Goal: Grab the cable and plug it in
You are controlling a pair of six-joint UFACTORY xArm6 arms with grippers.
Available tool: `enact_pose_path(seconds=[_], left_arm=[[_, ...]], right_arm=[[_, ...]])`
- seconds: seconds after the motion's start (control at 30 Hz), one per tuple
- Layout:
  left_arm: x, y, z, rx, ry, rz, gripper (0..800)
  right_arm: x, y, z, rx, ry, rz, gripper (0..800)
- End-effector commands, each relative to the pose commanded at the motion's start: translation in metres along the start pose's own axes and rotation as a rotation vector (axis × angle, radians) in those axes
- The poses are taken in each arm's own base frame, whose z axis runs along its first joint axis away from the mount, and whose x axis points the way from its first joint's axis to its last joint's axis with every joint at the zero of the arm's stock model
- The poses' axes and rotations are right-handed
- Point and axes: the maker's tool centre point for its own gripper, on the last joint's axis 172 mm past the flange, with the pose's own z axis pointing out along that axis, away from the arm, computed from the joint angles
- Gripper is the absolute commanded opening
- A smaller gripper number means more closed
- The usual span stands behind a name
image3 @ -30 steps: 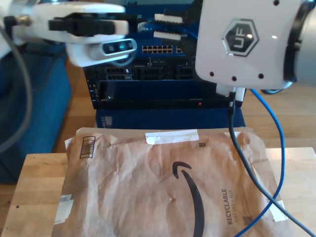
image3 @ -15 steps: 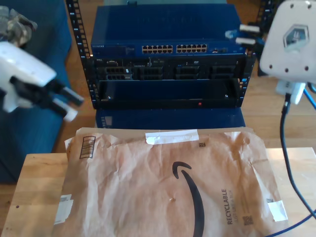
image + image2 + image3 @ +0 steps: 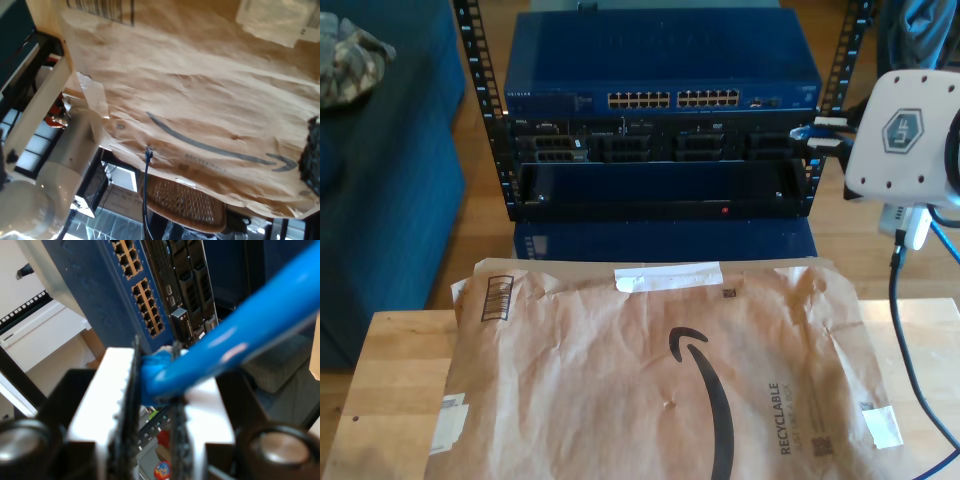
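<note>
Second wrist view: my second gripper pinches the glossy bright blue cable, which runs off thick and blurred.

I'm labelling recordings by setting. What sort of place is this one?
Probably a lab or workshop bench set up for network gear: a rack holding a blue network switch with rows of ports, a wooden table with a paper mailer, and my second gripper holding the blue cable.

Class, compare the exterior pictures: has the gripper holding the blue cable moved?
Yes. My second gripper dropped beside the blue switch, its cable still clamped.
</note>
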Motion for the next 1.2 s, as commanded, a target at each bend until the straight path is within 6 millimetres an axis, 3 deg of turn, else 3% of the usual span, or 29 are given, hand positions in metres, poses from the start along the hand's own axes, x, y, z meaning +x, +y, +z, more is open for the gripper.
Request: enact_pose_path(seconds=[0.17, 0.4, 0.53, 0.6, 0.7, 0.77, 1.2], left_arm=[[0.044, -0.064, 0.026, 0.075, 0.012, -0.018, 798], [0.062, -0.132, 0.073, 0.068, -0.094, -0.036, 799], [0.059, -0.16, 0.103, 0.079, -0.136, -0.009, 798], [0.067, -0.167, 0.118, 0.087, -0.14, -0.004, 799], [0.096, -0.175, 0.145, 0.074, -0.1, -0.028, 799], [0.101, -0.178, 0.158, 0.058, -0.108, -0.018, 798], [0.109, -0.184, 0.183, -0.029, -0.118, 0.073, 798]], right_arm=[[0.008, 0.013, 0.006, -0.023, 0.012, 0.006, 2], [0.014, 0.022, 0.013, -0.041, 0.021, 0.013, 2], [0.02, 0.029, 0.016, -0.054, 0.028, 0.02, 2], [0.026, 0.038, 0.019, -0.069, 0.037, 0.026, 2], [0.028, 0.043, 0.021, -0.076, 0.04, 0.028, 2], [0.028, 0.042, 0.021, -0.075, 0.039, 0.029, 2], [0.033, 0.046, 0.033, -0.096, 0.054, 0.037, 2]])
